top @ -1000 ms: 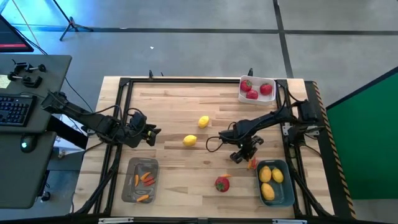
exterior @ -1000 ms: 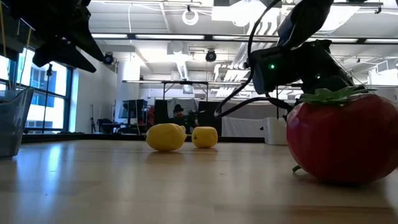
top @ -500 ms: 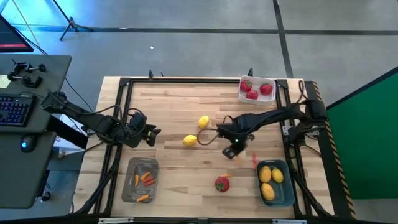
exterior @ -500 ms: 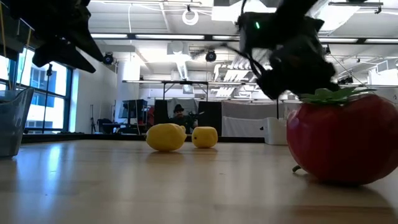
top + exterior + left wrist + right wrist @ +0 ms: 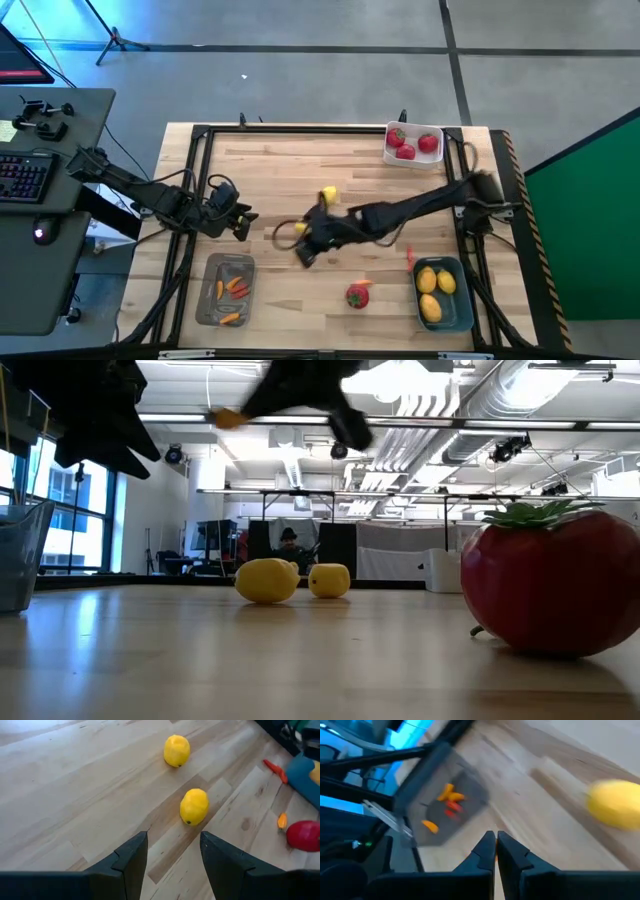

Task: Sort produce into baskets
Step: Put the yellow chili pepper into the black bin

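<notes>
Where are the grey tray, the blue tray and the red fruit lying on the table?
grey tray (image 5: 213, 268): high view, bare floor near its upper left corner.
blue tray (image 5: 462, 300): high view, right wall.
red fruit (image 5: 357, 296): high view, middle of its red body.

From my overhead feed I see a grey concrete floor (image 5: 300, 60) with dark seam lines, a dark desk (image 5: 45, 200) carrying a keyboard (image 5: 25, 177) beside the wooden table (image 5: 290, 165), and a green panel (image 5: 590, 220) on the opposite side. At table level the room opens into a hall with tall windows (image 5: 75, 510), exposed ducts (image 5: 480, 400) and strip lights overhead, and a person (image 5: 288, 540) far back.
</notes>
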